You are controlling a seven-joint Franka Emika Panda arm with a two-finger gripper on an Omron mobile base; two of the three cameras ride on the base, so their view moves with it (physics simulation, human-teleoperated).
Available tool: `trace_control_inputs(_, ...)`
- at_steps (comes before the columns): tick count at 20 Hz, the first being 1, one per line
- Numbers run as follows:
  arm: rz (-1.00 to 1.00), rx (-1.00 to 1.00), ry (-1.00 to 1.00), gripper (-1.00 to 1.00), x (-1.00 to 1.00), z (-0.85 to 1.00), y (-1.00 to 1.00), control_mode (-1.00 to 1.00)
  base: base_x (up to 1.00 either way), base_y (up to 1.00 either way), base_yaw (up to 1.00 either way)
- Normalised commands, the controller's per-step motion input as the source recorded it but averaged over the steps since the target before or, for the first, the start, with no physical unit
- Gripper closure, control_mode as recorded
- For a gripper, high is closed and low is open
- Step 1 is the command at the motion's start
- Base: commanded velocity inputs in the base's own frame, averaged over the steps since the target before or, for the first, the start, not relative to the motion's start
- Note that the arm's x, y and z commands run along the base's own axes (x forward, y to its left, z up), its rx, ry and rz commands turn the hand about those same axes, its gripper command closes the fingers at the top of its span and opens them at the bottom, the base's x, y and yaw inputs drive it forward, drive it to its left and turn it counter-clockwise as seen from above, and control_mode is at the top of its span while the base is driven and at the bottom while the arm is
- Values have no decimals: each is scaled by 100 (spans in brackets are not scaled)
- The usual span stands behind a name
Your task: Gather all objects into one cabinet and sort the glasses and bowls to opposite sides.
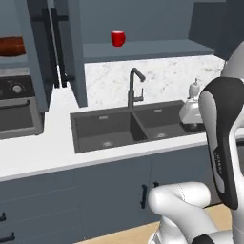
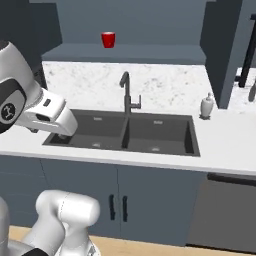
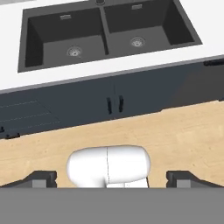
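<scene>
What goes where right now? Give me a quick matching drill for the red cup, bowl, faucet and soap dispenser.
Things:
1. red cup
2. reddish-brown bowl
3. faucet
4. soap dispenser

Places:
A. on the counter right of the sink
B. inside the open cabinet on the left
C. on the open shelf above the backsplash
D. behind the divider between the two basins

Pairs: 1-C, 2-B, 3-D, 4-A

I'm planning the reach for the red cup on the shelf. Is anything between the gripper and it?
Yes. The open gripper hangs low in front of the sink, empty. The tall black faucet rises below and slightly right of the red cup, so a straight reach over the sink may meet it.
</scene>
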Motion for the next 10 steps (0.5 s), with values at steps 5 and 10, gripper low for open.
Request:
trace_control_inputs(5, 0, 0, 0, -100, 0, 0, 0, 100, 47, -38, 25)
trace_control_inputs(10, 0, 0, 0, -100, 0, 0, 0, 100, 58, -28, 20)
